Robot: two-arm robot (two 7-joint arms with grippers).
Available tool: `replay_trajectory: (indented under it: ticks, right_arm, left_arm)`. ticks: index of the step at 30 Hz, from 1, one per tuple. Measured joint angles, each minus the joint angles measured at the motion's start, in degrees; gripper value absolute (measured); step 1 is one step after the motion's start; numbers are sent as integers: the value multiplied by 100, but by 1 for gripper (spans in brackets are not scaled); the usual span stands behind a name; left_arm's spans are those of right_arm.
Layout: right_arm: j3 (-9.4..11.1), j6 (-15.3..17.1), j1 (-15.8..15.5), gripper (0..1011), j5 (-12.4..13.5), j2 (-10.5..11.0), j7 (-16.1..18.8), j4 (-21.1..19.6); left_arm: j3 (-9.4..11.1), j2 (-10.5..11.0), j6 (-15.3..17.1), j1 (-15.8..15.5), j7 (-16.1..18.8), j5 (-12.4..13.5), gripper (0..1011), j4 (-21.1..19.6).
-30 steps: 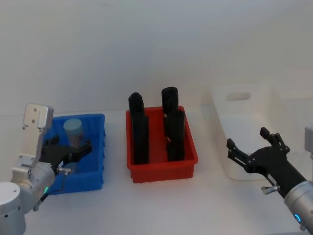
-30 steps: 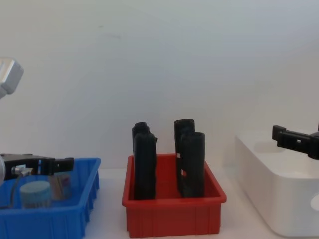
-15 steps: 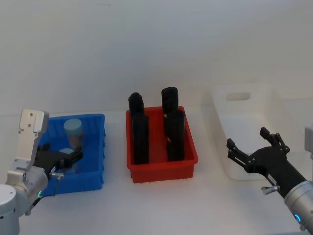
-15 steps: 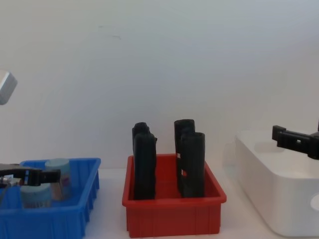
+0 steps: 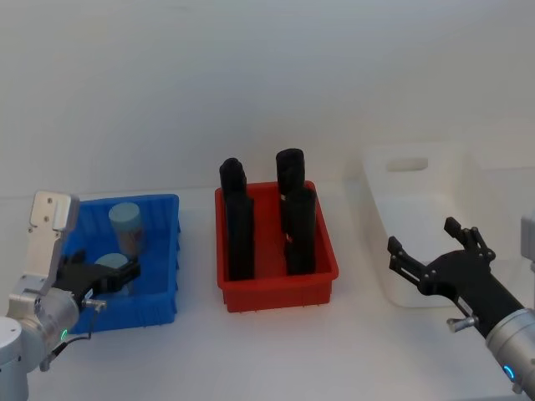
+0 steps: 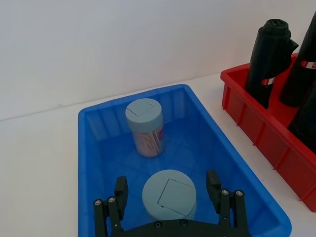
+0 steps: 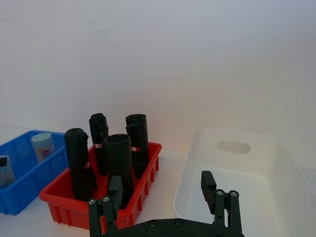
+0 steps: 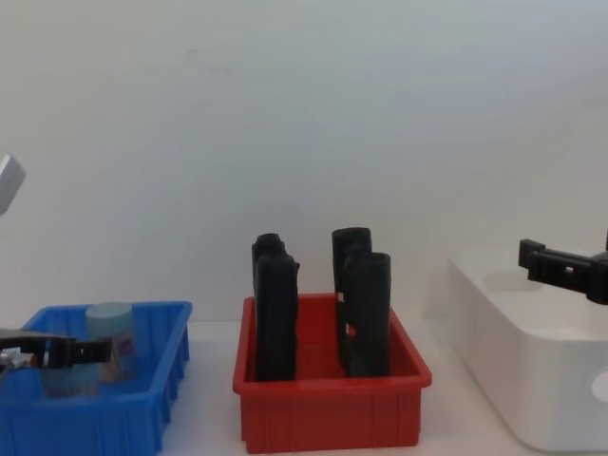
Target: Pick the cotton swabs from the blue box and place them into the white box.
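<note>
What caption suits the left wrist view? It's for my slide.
Open left gripper straddles the near cotton swab tub in the blue box; a second tub stands behind.

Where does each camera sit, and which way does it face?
Head: high, looking down on blue box, red bin, white box; left gripper, right gripper at lower corners.
Chest: low, seeing the boxes' sides; right gripper at right edge.
Left wrist: over its gripper, looking into the blue box.
Right wrist: behind its gripper, facing the white box.
Shared: head and left wrist show the left gripper straddling one cotton swabs tub.
</note>
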Motion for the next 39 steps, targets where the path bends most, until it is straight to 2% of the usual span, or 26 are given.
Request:
replay_trajectory:
  ticks: [20,22,27,28,32,39]
  right_arm:
    - [0,0,0,1001,0,0,0,0]
    - [0,0,0,1001,0,0,0,0]
    - [0,0,0,1001,0,0,0,0]
    - [0,0,0,1001,0,0,0,0]
    - [0,0,0,1001,0,0,0,0]
    - [0,0,0,1001,0,0,0,0]
  left_arm:
    - [-65,-48,62,-71,-183,-248,1003,228]
    - [-68,-53,81,-80,-208,-265,978,247]
    - [-69,-69,111,-102,-283,-275,830,297]
    - [-69,-69,111,-102,-283,-275,830,297]
    - [-62,-80,111,-112,-334,-254,682,317]
    - [-47,-82,71,-111,-377,-131,665,268]
